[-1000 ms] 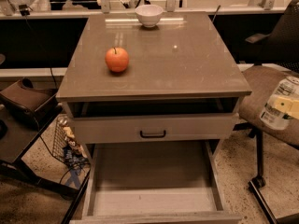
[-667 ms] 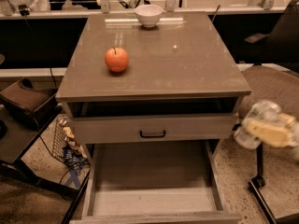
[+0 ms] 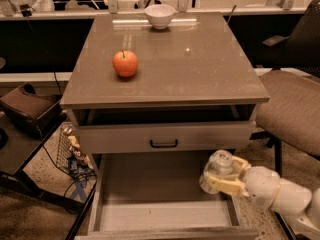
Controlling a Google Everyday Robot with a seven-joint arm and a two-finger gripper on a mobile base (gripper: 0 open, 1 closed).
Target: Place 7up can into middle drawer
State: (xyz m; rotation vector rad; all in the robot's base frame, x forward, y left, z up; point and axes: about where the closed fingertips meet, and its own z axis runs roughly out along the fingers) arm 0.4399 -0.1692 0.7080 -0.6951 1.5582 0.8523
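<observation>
The 7up can [image 3: 218, 162] is a small silver-white can with a shiny top, held tilted in my gripper [image 3: 219, 175]. The gripper's pale yellow fingers [image 3: 226, 185] are shut around the can. It reaches in from the lower right, just above the right side of the middle drawer [image 3: 150, 184]. This drawer is pulled far out and shows a flat bare grey floor with low side walls. The white forearm [image 3: 280, 190] trails off to the right edge.
The drawer front with a black handle [image 3: 163, 144] sits above, slightly ajar. On the cabinet top [image 3: 200, 69] are a red apple [image 3: 125, 63] and a white bowl [image 3: 160, 15]. A chair [image 3: 295, 104] stands right; a wire basket [image 3: 70, 149] and dark stand at left.
My gripper with the can has moved left and down, from beside the chair at the right edge to over the right side of the open middle drawer.
</observation>
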